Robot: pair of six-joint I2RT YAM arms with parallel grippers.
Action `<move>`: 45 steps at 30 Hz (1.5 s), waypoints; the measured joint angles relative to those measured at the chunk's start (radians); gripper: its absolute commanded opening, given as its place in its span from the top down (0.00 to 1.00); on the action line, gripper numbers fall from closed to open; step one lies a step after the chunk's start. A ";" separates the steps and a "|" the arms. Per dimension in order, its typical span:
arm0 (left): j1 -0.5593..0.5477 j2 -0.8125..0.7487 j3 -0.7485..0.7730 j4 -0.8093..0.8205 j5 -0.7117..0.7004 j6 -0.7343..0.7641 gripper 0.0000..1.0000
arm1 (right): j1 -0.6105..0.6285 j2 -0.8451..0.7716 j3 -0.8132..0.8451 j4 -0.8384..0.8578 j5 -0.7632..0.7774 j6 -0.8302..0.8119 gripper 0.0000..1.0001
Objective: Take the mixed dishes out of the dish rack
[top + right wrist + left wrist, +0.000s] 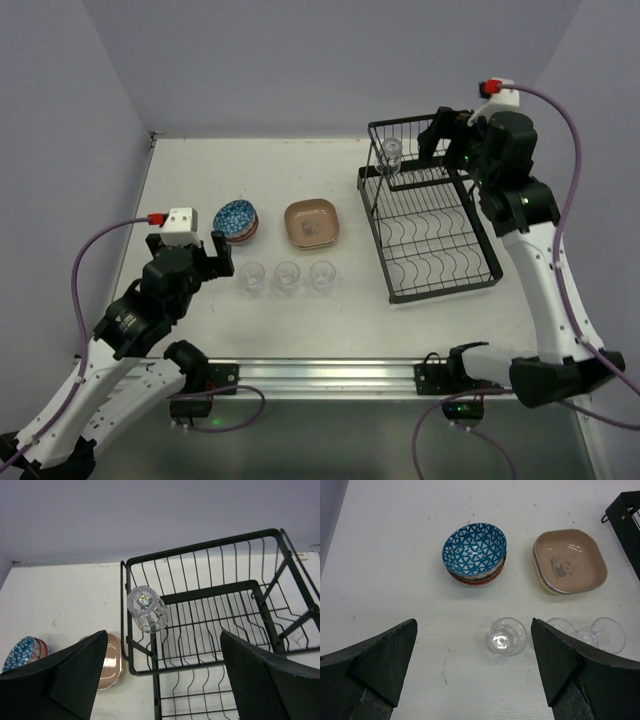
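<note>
Bright, soft, even light falls from above. The rack (430,225) throws only a faint shadow on the white table (200,330) beneath it. In the right wrist view the cup (146,609) inside the rack carries one small sharp sparkle. Left of the rack, the tan plate (570,562) shows pale streaks of glare near its rim. Focus is crisp, with little bending at the frame edges.
</note>
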State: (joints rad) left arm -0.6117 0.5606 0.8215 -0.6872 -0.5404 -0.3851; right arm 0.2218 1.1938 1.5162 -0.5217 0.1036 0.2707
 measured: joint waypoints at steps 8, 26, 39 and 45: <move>0.000 0.011 -0.010 0.039 0.010 0.008 0.00 | -0.032 0.385 0.265 -0.158 -0.135 -0.217 0.13; 0.000 0.056 -0.019 0.081 0.093 0.031 0.00 | -0.006 0.552 0.301 -0.218 -0.233 -0.317 0.20; -0.002 0.062 -0.033 0.098 0.130 0.039 0.00 | -0.002 0.667 0.394 -0.196 -0.220 -0.319 0.38; -0.004 0.066 -0.033 0.101 0.141 0.039 0.00 | -0.002 0.674 0.415 -0.189 -0.198 -0.323 0.70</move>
State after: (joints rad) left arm -0.6155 0.6266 0.7887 -0.5861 -0.3992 -0.3458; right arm 0.2203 1.8675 1.9312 -0.7105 -0.0944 -0.0528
